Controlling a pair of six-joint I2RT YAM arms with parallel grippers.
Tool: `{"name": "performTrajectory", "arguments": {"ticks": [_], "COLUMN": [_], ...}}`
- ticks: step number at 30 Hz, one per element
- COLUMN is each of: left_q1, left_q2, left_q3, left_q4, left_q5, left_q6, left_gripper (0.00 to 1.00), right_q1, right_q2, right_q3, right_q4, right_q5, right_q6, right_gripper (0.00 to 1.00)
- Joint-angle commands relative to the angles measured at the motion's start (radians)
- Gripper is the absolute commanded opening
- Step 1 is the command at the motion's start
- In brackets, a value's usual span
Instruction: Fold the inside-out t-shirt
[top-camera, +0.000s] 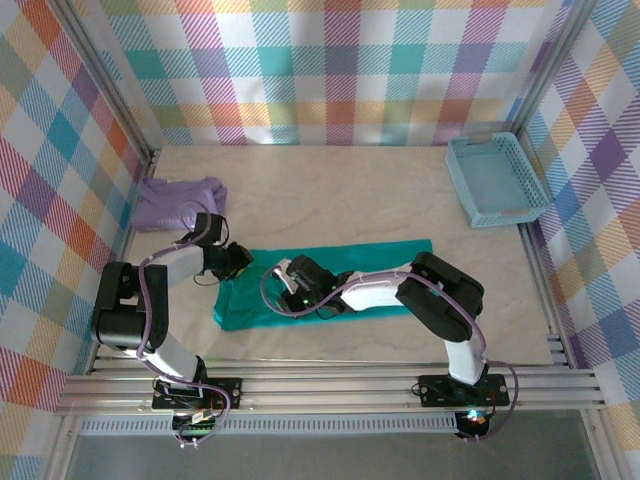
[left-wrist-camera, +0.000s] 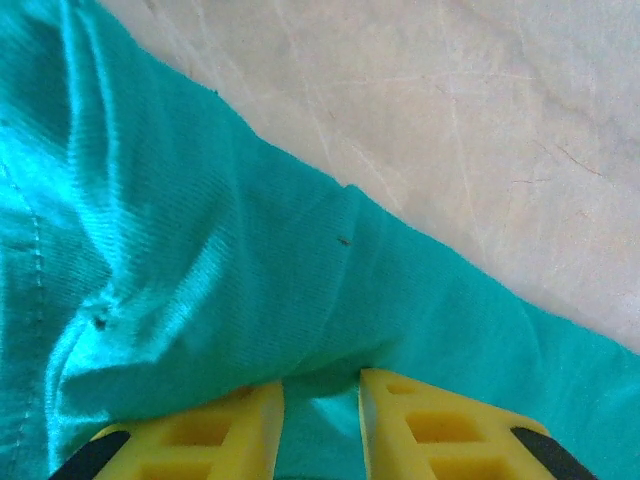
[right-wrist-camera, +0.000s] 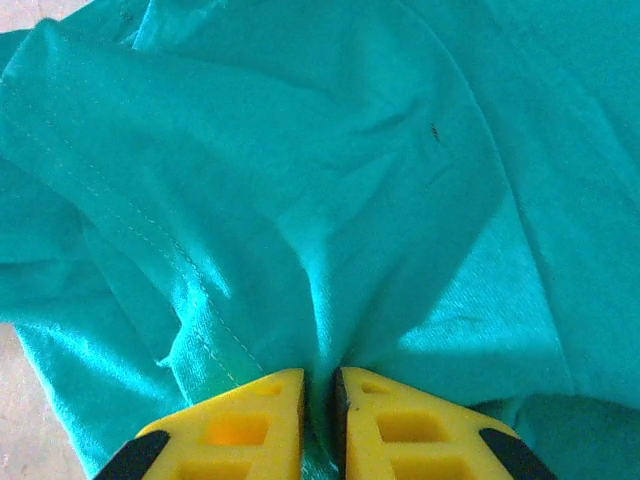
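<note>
At table centre, towards the left: inside-out t-shirt (top-camera: 385, 255), teal, laid as a long left-to-right band, its left end rumpled and thicker. Left gripper (left-wrist-camera: 322, 388): part open over the cloth at the band's far-left edge, bare table (left-wrist-camera: 480, 120) just beyond. Right gripper (right-wrist-camera: 320, 378): closed on a raised ridge of cloth beside a stitched hem, just right of the left gripper. Step in hand, by judgement: taking the left end over for a fold. Handling: lift both pinches together and level, hold the edge between them taut, travel right along the band, lay flat before letting go; soft cotton may sag and drag lower layers. Lavender garment (top-camera: 178, 203), far left, well apart: leave.
</note>
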Motion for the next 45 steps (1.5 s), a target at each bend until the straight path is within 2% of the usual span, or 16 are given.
{"name": "performTrajectory", "arguments": {"ticks": [1, 6, 9, 14, 17, 19, 20, 27, 30, 35, 45], "left_q1": [-0.003, -0.003, -0.003, 0.004, 0.01, 0.013, 0.014, 0.006, -0.006, -0.063, -0.157], "left_q2": [-0.008, -0.071, -0.147, -0.289, -0.357, -0.368, -0.361, -0.221, -0.175, -0.191, -0.236], "left_q3": [-0.02, 0.014, 0.002, -0.061, -0.11, -0.131, -0.131, -0.108, -0.115, -0.162, -0.197], "left_q4": [-0.029, -0.114, -0.145, -0.207, -0.225, -0.225, -0.228, -0.227, -0.219, -0.135, -0.112], "left_q5": [-0.094, -0.159, -0.215, -0.309, -0.32, -0.306, -0.299, -0.141, -0.107, 0.02, 0.014], "left_q6": [0.045, 0.079, 0.085, 0.08, 0.084, 0.098, 0.104, 0.135, 0.144, 0.135, 0.157], "left_gripper": [0.3, 0.38, 0.43, 0.69, 0.83, 0.96, 0.99, 1.0, 1.0, 0.93, 0.74], "right_q1": [0.018, 0.017, 0.015, 0.016, 0.014, 0.012, 0.011, 0.006, 0.005, 0.0, 0.001], "right_q2": [-0.025, -0.091, -0.128, -0.185, -0.211, -0.217, -0.219, -0.228, -0.243, -0.257, -0.253], "right_q3": [-0.064, -0.066, -0.039, -0.031, -0.034, -0.034, -0.035, -0.045, -0.062, -0.078, -0.086], "right_q4": [-0.081, -0.123, -0.134, -0.119, -0.121, -0.128, -0.132, -0.15, -0.145, -0.15, -0.151], "right_q5": [-0.048, -0.009, 0.001, 0.008, 0.015, 0.022, 0.025, 0.034, 0.045, 0.053, 0.063], "right_q6": [0.032, -0.006, -0.018, -0.002, -0.003, -0.007, -0.008, -0.002, 0.007, 0.018, 0.025], "right_gripper": [0.18, 0.19, 0.28, 0.5, 0.56, 0.57, 0.58, 0.6, 0.6, 0.6, 0.6]}}
